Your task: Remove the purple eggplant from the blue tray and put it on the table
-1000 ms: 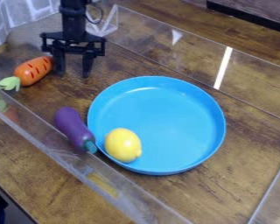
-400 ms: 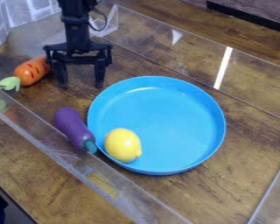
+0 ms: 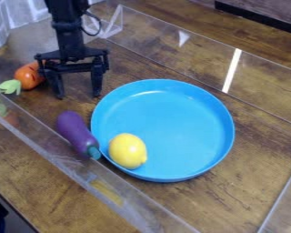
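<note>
My pincer (image 3: 73, 86), now spread wide and empty, drifts toward seven o'clock; the purple eggplant (image 3: 75, 133) already lies on the table (image 3: 39, 173) beside the blue tray (image 3: 221, 114).

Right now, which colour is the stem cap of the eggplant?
Teal-green, on the purple eggplant; the single camera view shows it.

Lemon (image 3: 128, 150) sits inside the dish at its near-left rim. Carrot (image 3: 28, 76) with green leaves (image 3: 8, 87) lies far left, partly hidden.
</note>
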Action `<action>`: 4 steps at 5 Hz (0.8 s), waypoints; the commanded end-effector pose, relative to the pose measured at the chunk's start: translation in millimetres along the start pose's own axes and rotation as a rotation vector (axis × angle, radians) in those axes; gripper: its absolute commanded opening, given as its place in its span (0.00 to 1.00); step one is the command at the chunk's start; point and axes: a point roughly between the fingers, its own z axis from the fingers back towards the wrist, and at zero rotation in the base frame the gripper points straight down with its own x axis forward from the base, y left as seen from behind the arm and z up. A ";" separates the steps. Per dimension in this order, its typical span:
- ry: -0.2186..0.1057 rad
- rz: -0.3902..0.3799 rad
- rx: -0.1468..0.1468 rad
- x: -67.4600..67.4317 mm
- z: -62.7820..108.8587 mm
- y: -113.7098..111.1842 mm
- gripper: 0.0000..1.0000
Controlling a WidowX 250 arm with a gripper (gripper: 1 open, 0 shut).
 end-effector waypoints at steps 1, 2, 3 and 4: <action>-0.053 0.053 -0.029 1.3 18.0 8.3 1.00; -0.048 0.080 -0.030 -3.7 15.8 16.4 1.00; -0.048 0.106 -0.032 -9.0 14.2 23.5 1.00; -0.044 0.133 -0.034 -13.6 12.5 30.2 1.00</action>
